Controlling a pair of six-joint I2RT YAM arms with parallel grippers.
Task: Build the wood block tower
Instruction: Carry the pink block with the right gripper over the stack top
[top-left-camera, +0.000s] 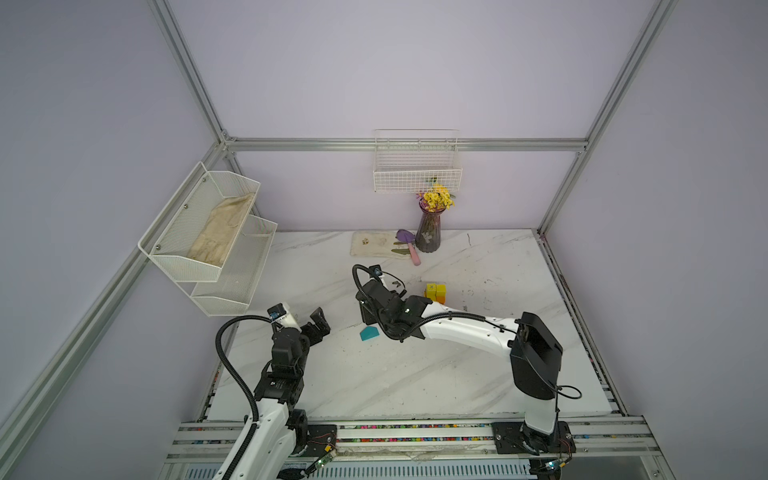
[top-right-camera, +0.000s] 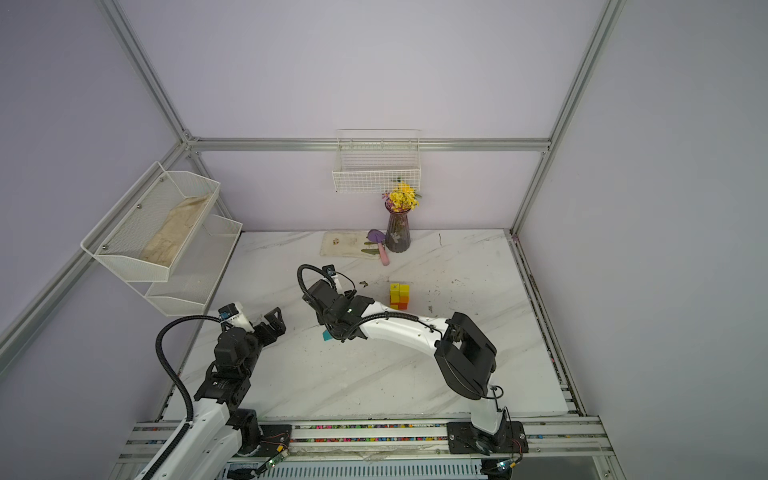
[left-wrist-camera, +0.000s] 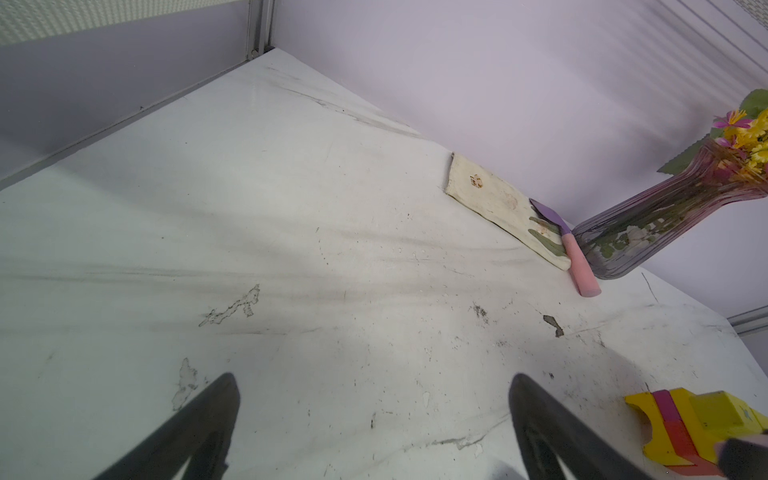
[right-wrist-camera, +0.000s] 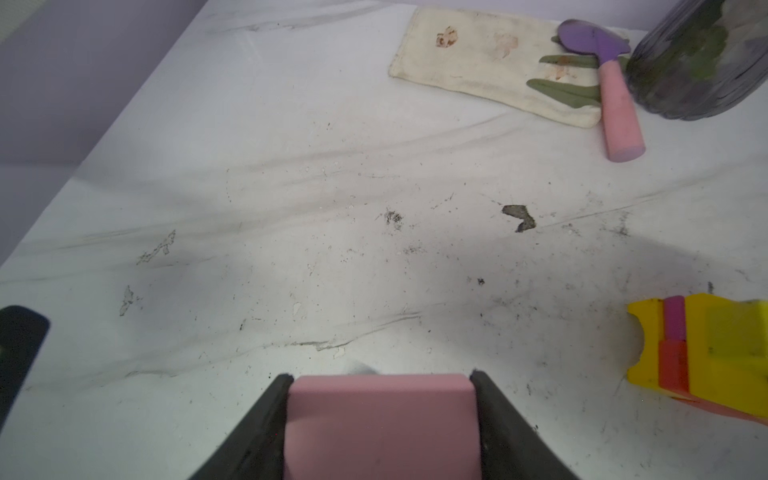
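The tower (top-left-camera: 435, 293) (top-right-camera: 399, 296) is a short stack of yellow, orange, red and magenta wood blocks right of the table's middle. It also shows at the edge of the left wrist view (left-wrist-camera: 698, 428) and of the right wrist view (right-wrist-camera: 706, 353). My right gripper (right-wrist-camera: 380, 378) is shut on a pink block (right-wrist-camera: 380, 419), held above the table left of the tower. In both top views its wrist (top-left-camera: 386, 309) hides that block. A teal house-shaped block (top-left-camera: 369, 333) (top-right-camera: 326, 336) lies flat just in front of that wrist. My left gripper (left-wrist-camera: 374, 378) (top-left-camera: 319, 324) stands open and empty, further left.
A purple vase of yellow flowers (top-left-camera: 428, 237), a stained glove (top-left-camera: 376, 244) and a purple trowel with a pink handle (top-left-camera: 409, 247) lie along the back edge. A wire basket (top-left-camera: 417, 166) hangs on the back wall. A mesh shelf (top-left-camera: 208, 232) juts out at the left.
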